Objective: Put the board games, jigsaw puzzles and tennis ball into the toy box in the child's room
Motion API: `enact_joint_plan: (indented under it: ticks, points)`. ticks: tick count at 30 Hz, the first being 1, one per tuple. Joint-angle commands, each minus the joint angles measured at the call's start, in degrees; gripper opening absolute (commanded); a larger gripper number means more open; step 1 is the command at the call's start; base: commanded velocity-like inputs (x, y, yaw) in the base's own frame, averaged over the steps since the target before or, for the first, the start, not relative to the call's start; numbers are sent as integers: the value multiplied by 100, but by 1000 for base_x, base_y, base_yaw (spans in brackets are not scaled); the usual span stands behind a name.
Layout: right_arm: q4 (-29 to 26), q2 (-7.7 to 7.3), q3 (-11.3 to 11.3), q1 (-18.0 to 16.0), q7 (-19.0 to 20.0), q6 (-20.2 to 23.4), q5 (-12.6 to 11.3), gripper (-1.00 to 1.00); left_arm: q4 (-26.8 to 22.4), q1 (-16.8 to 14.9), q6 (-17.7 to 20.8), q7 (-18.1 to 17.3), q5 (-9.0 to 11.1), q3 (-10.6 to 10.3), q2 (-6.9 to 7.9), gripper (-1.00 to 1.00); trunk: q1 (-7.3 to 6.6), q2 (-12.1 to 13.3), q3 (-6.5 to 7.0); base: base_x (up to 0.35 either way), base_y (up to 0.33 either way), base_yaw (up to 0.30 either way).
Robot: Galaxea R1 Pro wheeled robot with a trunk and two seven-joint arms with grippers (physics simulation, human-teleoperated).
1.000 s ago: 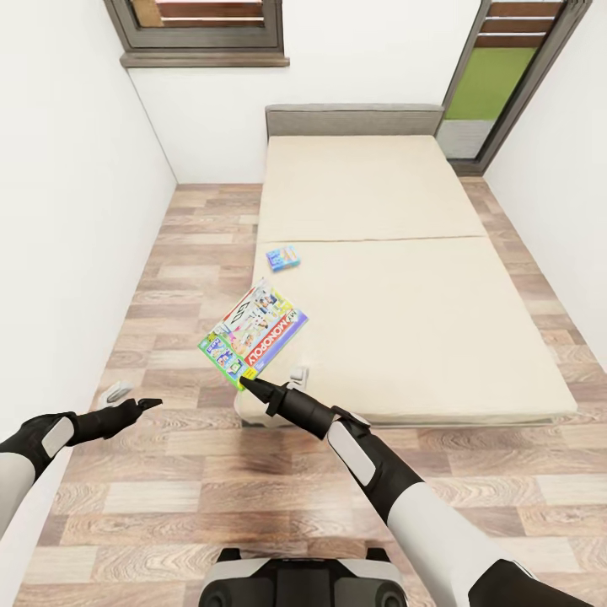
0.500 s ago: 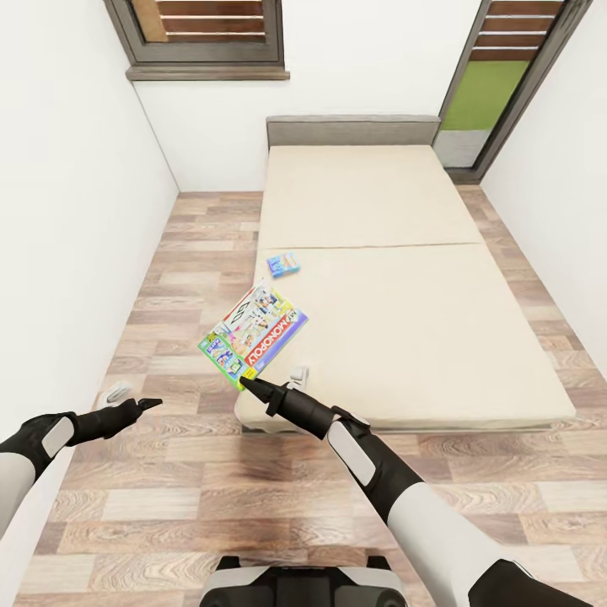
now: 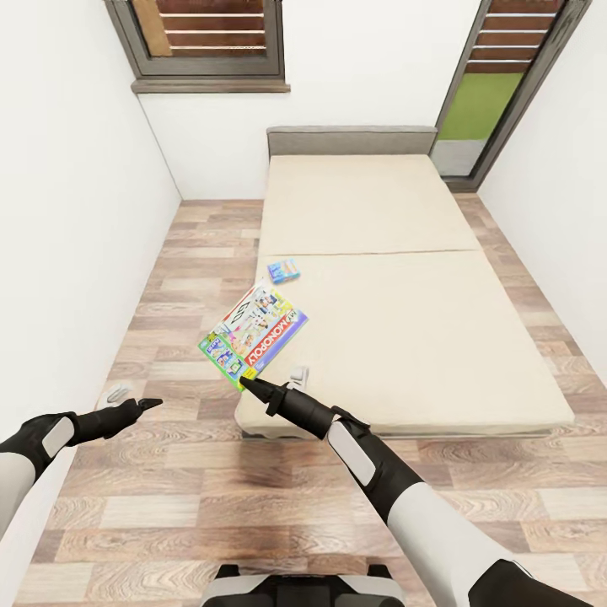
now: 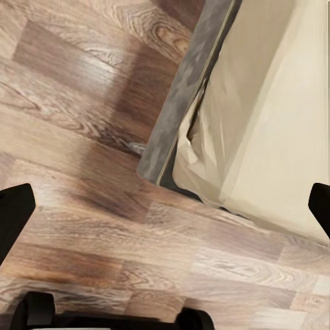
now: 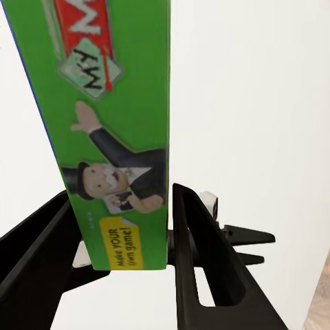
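Wood-plank floor [image 3: 169,506] ran beside a cream bed [image 3: 396,337] in a white-walled room. At left, the left claw [image 3: 145,405] hung over the floor with jaws spread and nothing in them, probably kept free. Further right, the right claw [image 3: 246,384] pinched a Monopoly box [image 3: 253,330] by its edge, lifted off the bed for carrying, while a small blue game [image 3: 283,270] lay near the bed's edge.

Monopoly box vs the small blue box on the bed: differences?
The Monopoly box is larger, mostly green, held off the bed in the right gripper. The small blue box is much smaller, light blue, lying flat on the mattress, ungripped. Both are flat printed rectangles.
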Motion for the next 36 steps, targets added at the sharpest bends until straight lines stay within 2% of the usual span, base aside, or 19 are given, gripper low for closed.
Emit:
enact_joint_plan:
  ticks: [1,36]
  points:
    - [5,0,6,-5,15,60,-60,-100,0,-2,47,-3,43,3,4,100,3,-9,3,0,0,0]
    - [9,0,6,-5,-29,60,-58,-100,0,-2,46,28,30,-6,-3,100,3,-9,336,0,0,0]
